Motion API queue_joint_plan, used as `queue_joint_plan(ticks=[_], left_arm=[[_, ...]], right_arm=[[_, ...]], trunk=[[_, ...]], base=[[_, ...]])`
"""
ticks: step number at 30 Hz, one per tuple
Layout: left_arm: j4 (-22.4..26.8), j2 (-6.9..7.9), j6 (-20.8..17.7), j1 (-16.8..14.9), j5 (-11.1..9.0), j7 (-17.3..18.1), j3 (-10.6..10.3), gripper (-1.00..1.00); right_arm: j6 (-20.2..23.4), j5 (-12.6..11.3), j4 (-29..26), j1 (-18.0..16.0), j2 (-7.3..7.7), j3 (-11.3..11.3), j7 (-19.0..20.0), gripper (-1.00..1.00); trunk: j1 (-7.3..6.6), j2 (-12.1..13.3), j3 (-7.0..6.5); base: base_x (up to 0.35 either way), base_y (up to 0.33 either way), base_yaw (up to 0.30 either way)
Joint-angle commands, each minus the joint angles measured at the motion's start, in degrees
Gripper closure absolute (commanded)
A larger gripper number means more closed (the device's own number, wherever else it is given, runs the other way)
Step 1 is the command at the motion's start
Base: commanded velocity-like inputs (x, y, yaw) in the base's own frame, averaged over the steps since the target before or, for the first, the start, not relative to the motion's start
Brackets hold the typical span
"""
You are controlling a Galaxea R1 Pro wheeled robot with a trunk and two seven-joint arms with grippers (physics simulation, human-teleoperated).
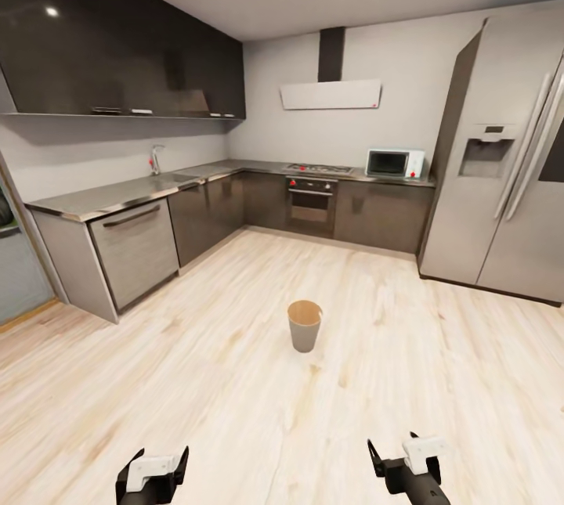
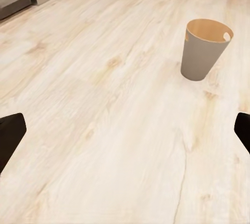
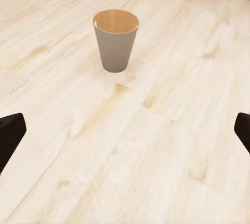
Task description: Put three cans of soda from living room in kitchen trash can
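Note:
The tash can (image 1: 305,326) stands upright on the light wood floor in the middle of the kitchen, grey-tan outside and coppery-brown inside, with nothing visible in it. It is some way ahead of both arms. My left gripper (image 1: 155,464) is low at the near left, open and empty. My right gripper (image 1: 399,454) is low at the near right, also open and empty. The left wrist view has the tash can (image 2: 204,49) ahead beyond the spread dark fingertips (image 2: 10,136). In the right wrist view the tash can (image 3: 116,39) also stands ahead, past the parted fingertips (image 3: 10,133). The cans of soda are out of view.
Dark L-shaped counters (image 1: 117,196) with a sink line the left and far walls. A built-in oven (image 1: 312,203), a microwave (image 1: 389,163) and a white hood (image 1: 330,94) are at the back. A steel fridge (image 1: 501,176) stands at the right. Open wood floor (image 1: 235,395) surrounds the bin.

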State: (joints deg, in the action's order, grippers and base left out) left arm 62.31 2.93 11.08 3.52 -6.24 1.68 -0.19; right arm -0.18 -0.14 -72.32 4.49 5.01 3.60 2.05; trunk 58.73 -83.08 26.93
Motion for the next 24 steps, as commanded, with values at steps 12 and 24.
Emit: queue_joint_plan(ticks=[12, 24], left_arm=[[-0.1, -0.02, -0.1, 0.0, 0.1, -0.1, -0.3, -1.00], [-0.2, -0.03, -0.2, -0.1, 0.1, -0.2, -0.3, -1.00]], right_arm=[[0.0, 0.0, 0.1, 0.0, 0.00, 0.0, 0.0, -1.00], [0.0, 0.0, 1.7, -0.1, 0.08, -0.3, 0.0, -1.00]], trunk=[[0.00, 0.0, 0.00], [0.00, 0.0, 0.00]], base=[[0.318, 0.087, 0.000], [0.321, 0.020, 0.000]])
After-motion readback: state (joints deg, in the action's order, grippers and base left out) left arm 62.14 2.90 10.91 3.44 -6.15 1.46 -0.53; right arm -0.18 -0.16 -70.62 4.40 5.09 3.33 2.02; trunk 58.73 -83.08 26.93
